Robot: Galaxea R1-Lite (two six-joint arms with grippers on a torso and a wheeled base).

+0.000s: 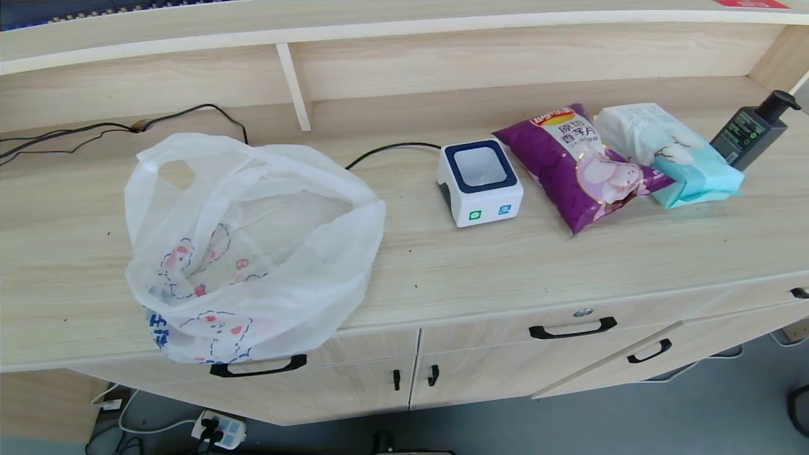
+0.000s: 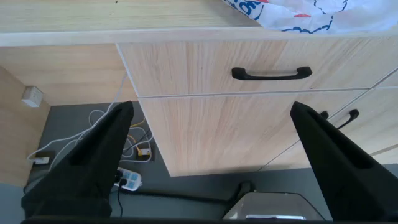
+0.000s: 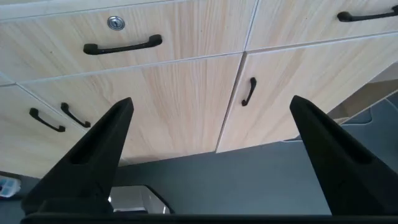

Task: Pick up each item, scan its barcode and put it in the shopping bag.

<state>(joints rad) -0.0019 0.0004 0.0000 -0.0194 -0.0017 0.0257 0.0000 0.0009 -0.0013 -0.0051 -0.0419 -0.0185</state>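
Wide open and empty, both: left gripper (image 2: 211,109) and right gripper (image 3: 211,102), low before the drawer fronts, beneath the counter (image 1: 442,272) edge. Above the left one, shopping bag (image 2: 292,15) overhanging that edge: liable to catch on a rising finger and slide off. Up and beyond the right one, scanner (image 1: 480,183), then crisps bag (image 1: 578,167) touching wipes pack (image 1: 676,158), tilted pump bottle (image 1: 749,136) farthest. Slick, loosely filled film: apt to slip from a pinch, drag the wipes along, or knock the bottle over.
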